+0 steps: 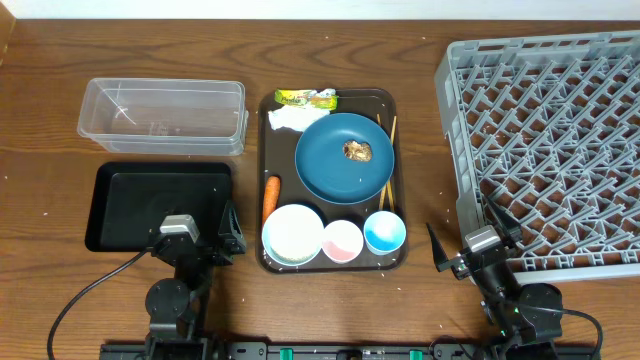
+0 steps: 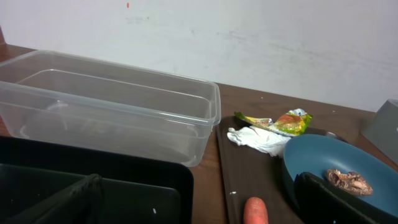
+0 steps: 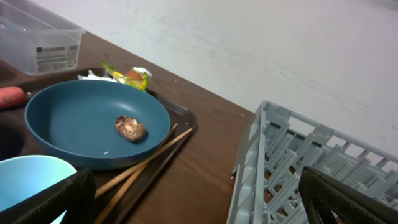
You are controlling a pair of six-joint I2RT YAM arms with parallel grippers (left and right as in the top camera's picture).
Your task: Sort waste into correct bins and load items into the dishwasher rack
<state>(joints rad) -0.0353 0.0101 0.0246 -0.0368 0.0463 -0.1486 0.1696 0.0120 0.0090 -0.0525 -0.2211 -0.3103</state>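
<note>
Dark wood-grain bench (image 1: 40,60) runs back to a plain white wall. On the brown serving tray (image 1: 386,100) at mid-bench, the crumpled napkin (image 1: 288,119) lies in the far left corner, just beside the blue plate (image 1: 330,170), with the wrapper (image 1: 306,98) just beyond it. The left hand (image 1: 195,238) and right hand (image 1: 472,245) sit at the near edge, jaws spread wide and empty. Starting with the napkin looks sensible. The left hand should descend on the side away from the plate, pinch a raised fold and lift clear. It can then carry the napkin left to the clear tub (image 1: 160,115) or black tray (image 1: 130,205).
</note>
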